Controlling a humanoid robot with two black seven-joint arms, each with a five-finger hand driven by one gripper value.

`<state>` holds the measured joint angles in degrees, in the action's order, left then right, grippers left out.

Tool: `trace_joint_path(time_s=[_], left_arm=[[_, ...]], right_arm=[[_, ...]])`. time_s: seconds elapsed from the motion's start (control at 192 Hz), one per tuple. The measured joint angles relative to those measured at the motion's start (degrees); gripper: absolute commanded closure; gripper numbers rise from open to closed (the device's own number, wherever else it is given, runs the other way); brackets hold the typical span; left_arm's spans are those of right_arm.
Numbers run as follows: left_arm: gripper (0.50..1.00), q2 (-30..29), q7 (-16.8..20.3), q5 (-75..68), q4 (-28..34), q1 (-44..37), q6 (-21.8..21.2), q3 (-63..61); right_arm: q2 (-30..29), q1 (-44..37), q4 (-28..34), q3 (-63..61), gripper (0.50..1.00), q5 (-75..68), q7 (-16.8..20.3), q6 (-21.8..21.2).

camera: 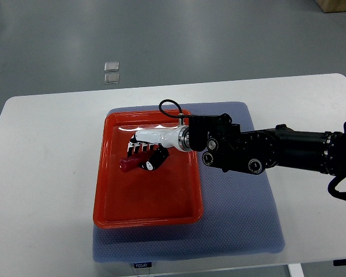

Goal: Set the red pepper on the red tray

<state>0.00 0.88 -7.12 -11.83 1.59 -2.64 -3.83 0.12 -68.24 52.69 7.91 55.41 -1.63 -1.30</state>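
The red tray (144, 202) lies on a blue-grey mat in the middle of the white table. My right arm comes in from the right edge, and its white and black hand (143, 151) hovers over the tray's upper half. A red pepper (127, 165) shows under the fingers, with the black thumb against its right end; the hand is shut on it. I cannot tell if the pepper touches the tray floor. The left arm is out of sight.
The blue-grey mat (242, 219) extends past the tray to the right and front. The white table (40, 173) surrounds it. Two small clear squares (111, 71) lie on the grey floor beyond the table's far edge.
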Motion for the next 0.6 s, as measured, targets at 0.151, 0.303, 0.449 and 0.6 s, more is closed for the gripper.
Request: trace_joint_path(time_s=[0.151, 0.303, 0.449, 0.6], left_arm=[[0.5, 0.0, -0.04, 0.0, -0.03, 0.0, 0.0, 0.04], [0.5, 0.0, -0.04, 0.0, 0.02, 0.0, 0.0, 0.05], [0.5, 0.0, -0.04, 0.0, 0.05, 0.0, 0.0, -0.02], [0.5, 0.0, -0.01, 0.0, 0.06, 0.0, 0.0, 0.0]], right_arm=[[-0.01, 0.58, -0.12, 0.0, 0.718, -0.21, -0.49, 0.14], [0.07, 0.65, -0.13, -0.03, 0.673, -0.29, -0.57, 0.12], [0.66, 0.24, -0.12, -0.5, 0.65, -0.49, -0.57, -0.06], [2.27, -0.53, -0.03, -2.6, 0.65, -0.87, -1.14, -0.09]])
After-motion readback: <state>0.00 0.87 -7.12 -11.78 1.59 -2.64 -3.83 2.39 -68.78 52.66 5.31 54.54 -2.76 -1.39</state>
